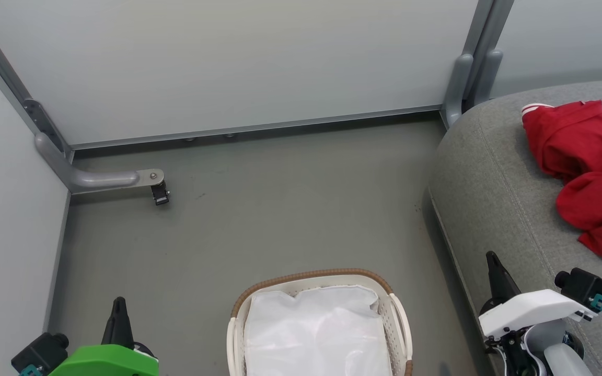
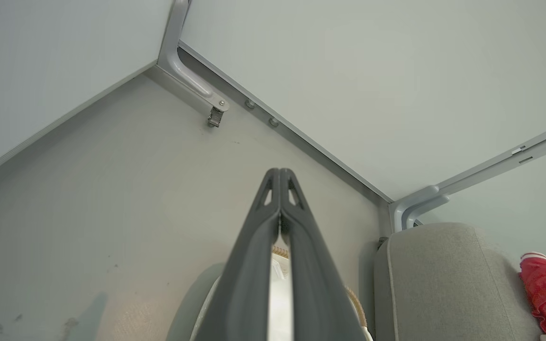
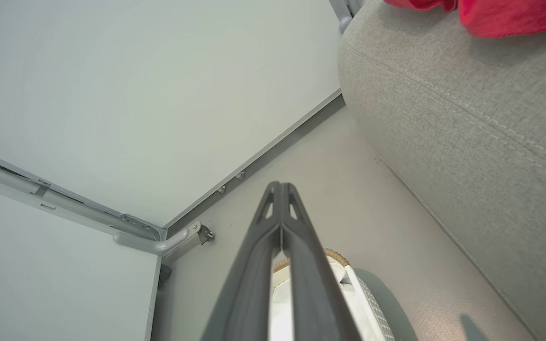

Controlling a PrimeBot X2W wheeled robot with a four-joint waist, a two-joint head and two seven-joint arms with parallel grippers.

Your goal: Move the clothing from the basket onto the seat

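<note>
Now, clothing: one red heap [image 1: 578, 146] on the one seat [image 1: 489, 177], three o'clock.
Basket: one [image 1: 322, 274], six o'clock, white liner [image 1: 316, 334] inside.
Jaws: left gripper [image 2: 280, 174] and right gripper [image 3: 280, 186], both pressed together, holding nothing.

The basket [image 1: 396, 324] is set on the floor [image 1: 259, 224], at the near middle of the head view, and a cloth liner [image 1: 316, 334] is laid inside it. The seat [image 1: 489, 172] is placed to the right of the basket, with a strip of floor left between them. The clothing [image 1: 583, 167] is heaped on the seat, well apart from the basket. Behind both, the space is closed by a back panel [image 1: 228, 62]; a side panel [image 1: 3, 235] is stood along the left. A support foot [image 1: 107, 178] is found on the floor in the far left corner where the panels meet, and a second foot [image 1: 460, 89] is seen just behind the seat's far end.
</note>
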